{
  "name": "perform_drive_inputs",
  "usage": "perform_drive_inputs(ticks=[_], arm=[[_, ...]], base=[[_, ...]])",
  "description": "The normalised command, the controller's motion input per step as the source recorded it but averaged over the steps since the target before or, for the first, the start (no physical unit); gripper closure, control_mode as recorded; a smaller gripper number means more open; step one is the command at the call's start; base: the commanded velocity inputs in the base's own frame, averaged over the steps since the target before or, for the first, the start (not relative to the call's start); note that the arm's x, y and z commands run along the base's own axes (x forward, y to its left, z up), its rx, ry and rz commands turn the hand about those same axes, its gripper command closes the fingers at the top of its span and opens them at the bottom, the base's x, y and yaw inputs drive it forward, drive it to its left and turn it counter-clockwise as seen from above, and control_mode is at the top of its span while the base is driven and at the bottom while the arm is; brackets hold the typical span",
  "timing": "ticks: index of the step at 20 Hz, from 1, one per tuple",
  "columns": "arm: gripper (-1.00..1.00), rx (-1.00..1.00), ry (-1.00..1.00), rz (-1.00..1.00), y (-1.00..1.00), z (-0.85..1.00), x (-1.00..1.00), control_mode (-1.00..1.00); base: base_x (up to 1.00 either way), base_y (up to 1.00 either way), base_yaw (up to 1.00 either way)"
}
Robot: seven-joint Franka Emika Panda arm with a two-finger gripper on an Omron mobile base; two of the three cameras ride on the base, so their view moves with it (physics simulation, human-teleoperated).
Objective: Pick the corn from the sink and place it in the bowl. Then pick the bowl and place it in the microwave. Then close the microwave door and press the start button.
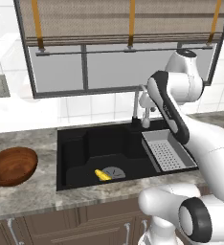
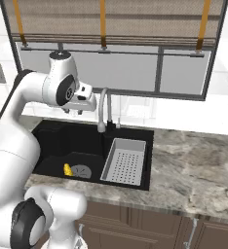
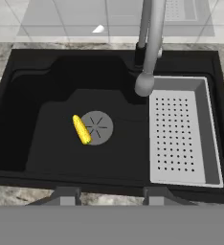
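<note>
The window [image 1: 123, 72] with its rolled blind takes part of the back wall above the counter; below it the grey stone counter [image 2: 194, 165] runs from left to right, with brown cabinet fronts [image 1: 61, 227] under its edge; the white arm [image 1: 181, 110] rises from its base and bends over the right part of the basin.

The sink [image 3: 32, 95] is a wide black basin set into the counter; the chrome faucet [image 3: 150, 48] stands at its back rim and curves forward over the basin, its spout ending just above the inner corner of the strainer tray; the grey perforated strainer tray [image 3: 181, 134] fills the right part of the sink.

The bowl [image 1: 11, 165] stands on the counter to the left of the sink, well apart from the basin's rim; it is upright and nothing lies in it.

The gripper [image 2: 72, 111] hangs high above the sink, near the faucet, and looks down into the basin; in the hand view its two dark finger tips [image 3: 66, 195] stand apart with nothing between them, so the tool is released and holds nothing.

The round grey drain [image 3: 97, 128] sits in the floor of the basin, left of the strainer tray; the corn [image 3: 81, 129] lies flat on the black floor, touching the left edge of the drain, and it is well below the finger tips.
</note>
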Motion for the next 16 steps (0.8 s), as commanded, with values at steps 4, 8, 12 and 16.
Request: perform_drive_inputs(ticks=[4, 8, 12, 16], arm=[[-1.0, -0.07, -0.03, 0.0, 0.42, 0.0, -0.21, -1.0], [-1.0, -0.16, 0.0, 0.0, 1.0, -0.13, -0.15, -1.0], [-1.0, -0.02, 0.0, 0.0, 0.94, -0.33, -0.03, -1.0], [-1.0, -0.01, 0.02, 0.0, 0.65, -0.88, -0.07, -1.0]], base=[[0.0, 0.0, 0.0], [0.0, 0.0, 0.0], [0.0, 0.0, 0.0], [0.0, 0.0, 0.0]])
